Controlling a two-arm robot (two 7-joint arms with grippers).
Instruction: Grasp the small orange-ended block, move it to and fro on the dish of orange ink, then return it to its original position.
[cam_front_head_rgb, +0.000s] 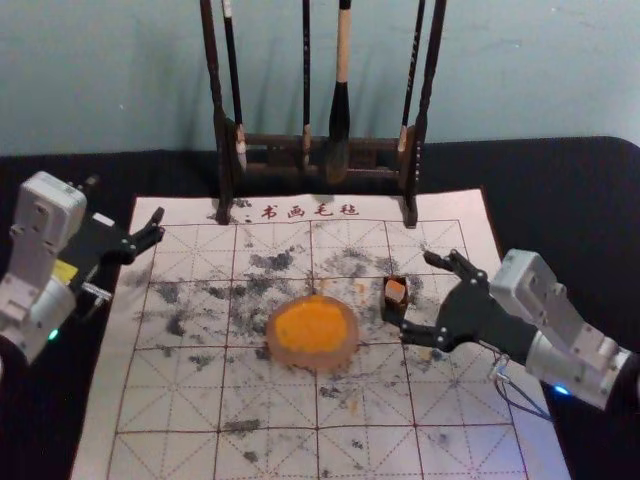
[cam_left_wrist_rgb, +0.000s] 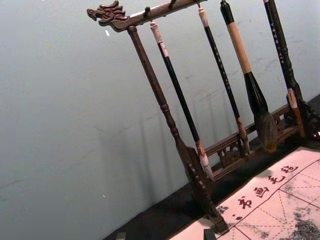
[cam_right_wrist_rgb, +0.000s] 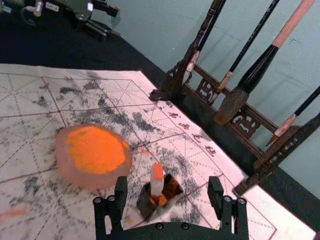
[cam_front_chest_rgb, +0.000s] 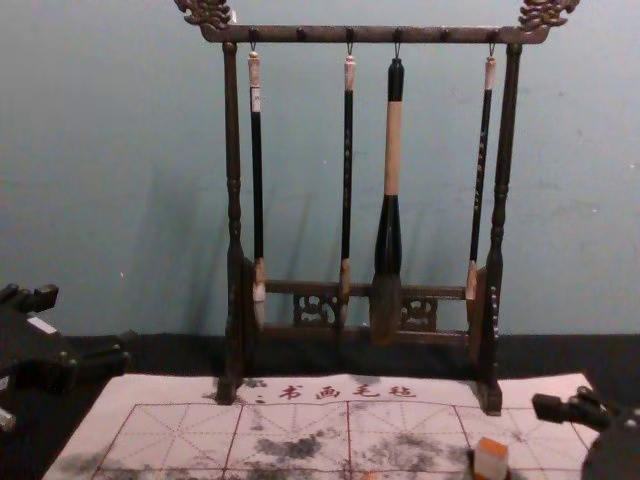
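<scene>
Block (cam_right_wrist_rgb: 157, 184) looks light, rigid; we'd pinch its pale sides above the holder (cam_right_wrist_rgb: 145, 204) (right gripper (cam_front_head_rgb: 418, 297) open near it, left gripper (cam_front_head_rgb: 125, 203) open by mat's (cam_front_head_rgb: 165, 405) left edge).

The mat (cam_front_head_rgb: 165, 405) bears dark red characters (cam_front_head_rgb: 310, 211) along its far edge, reading 书画毛毡. Two hanging brushes' handles (cam_front_chest_rgb: 481, 160) carry small pale characters, too small to read. A white label (cam_front_chest_rgb: 256, 99) on the leftmost brush (cam_front_chest_rgb: 257, 190) and a yellow label (cam_front_head_rgb: 64, 272) on the left arm (cam_front_head_rgb: 42, 220) are illegible.
</scene>
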